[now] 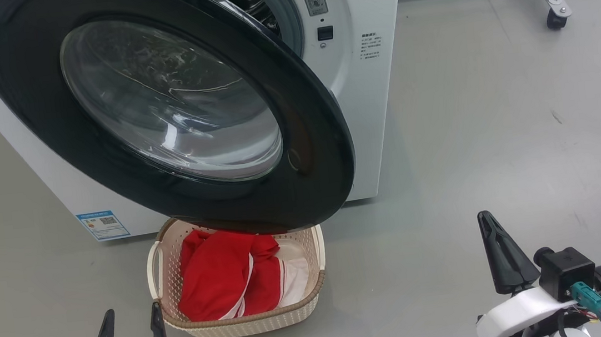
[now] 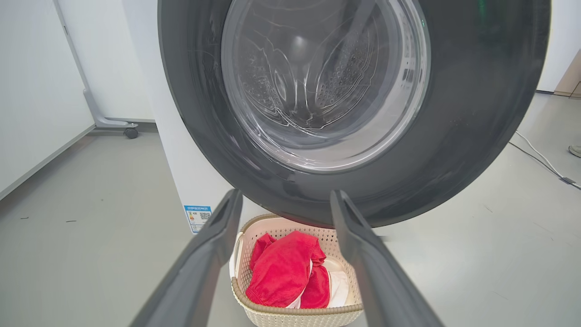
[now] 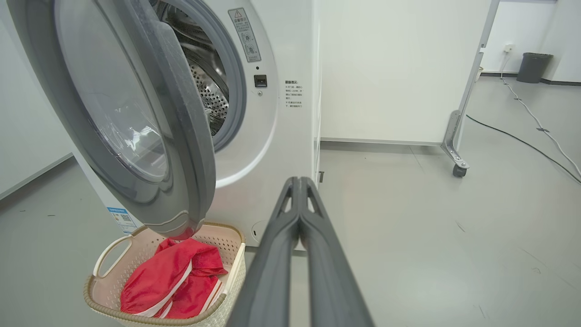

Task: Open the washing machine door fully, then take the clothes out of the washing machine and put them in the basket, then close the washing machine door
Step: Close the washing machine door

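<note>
The washing machine [image 1: 377, 99] [image 3: 281, 136] is white, and its round black door [image 1: 171, 109] [image 2: 354, 109] [image 3: 131, 113] stands partly open, swung out over the basket. The cream basket [image 1: 316, 292] [image 2: 290, 313] [image 3: 136, 318] sits on the floor in front of the machine with the red clothes [image 1: 222, 277] [image 2: 286, 268] [image 3: 168, 277] and some white fabric inside. My left gripper [image 1: 131, 320] [image 2: 283, 204] is open, low, just left of the basket. My right gripper [image 1: 487, 221] [image 3: 298, 181] is shut on nothing, well right of the basket and door.
Grey floor spreads to the right of the machine. A white panel on a castor leg [image 1: 554, 8] [image 3: 456, 159] stands at the back right. Cables [image 3: 531, 141] run across the floor and a dark bin [image 3: 533, 67] stands far off.
</note>
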Tool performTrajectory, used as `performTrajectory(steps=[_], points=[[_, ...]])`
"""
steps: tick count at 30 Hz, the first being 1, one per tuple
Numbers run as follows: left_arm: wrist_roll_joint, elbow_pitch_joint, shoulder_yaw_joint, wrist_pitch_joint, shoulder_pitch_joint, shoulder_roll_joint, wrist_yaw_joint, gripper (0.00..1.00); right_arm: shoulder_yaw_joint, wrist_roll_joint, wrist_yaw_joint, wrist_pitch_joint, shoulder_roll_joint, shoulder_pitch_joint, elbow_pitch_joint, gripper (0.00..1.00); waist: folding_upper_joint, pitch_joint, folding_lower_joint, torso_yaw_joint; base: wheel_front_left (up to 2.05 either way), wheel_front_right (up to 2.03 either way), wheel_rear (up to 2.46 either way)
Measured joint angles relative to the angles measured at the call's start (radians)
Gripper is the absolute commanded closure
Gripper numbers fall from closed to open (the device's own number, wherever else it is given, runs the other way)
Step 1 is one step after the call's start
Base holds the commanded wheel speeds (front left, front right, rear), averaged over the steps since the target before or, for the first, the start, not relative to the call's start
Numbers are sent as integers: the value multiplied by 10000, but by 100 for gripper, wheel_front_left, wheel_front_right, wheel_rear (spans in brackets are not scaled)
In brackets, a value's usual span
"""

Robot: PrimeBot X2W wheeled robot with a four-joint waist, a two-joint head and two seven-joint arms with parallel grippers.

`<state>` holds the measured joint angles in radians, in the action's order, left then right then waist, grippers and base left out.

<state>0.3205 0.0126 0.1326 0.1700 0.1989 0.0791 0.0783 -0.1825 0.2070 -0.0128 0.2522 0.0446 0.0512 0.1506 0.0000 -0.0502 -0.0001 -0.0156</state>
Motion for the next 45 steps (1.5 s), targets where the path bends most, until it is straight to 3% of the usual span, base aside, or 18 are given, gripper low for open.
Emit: performTrajectory(steps=[8, 15, 24, 45], points=[[-58, 4, 148, 81, -116, -17, 0, 0, -255, 12, 157, 0, 2, -39, 2, 100, 0, 6, 0, 177, 0, 0, 0], [-58, 10, 278, 90, -293, -46, 0, 0, -965, -165, 727, 0, 10, -812, 84, 100, 0, -119, 0, 496, 0, 0, 0], [-150, 69, 414, 174, -684, -58, -13, 0, -1839, -316, 1072, -107, 48, -1940, 568, 100, 0, -444, 0, 940, 0, 0, 0], [-159, 59, 608, 399, -1391, -165, -44, 0, -1747, -322, 1172, -372, 148, -4028, 2587, 100, 0, -1470, 0, 2140, 0, 0, 0]])
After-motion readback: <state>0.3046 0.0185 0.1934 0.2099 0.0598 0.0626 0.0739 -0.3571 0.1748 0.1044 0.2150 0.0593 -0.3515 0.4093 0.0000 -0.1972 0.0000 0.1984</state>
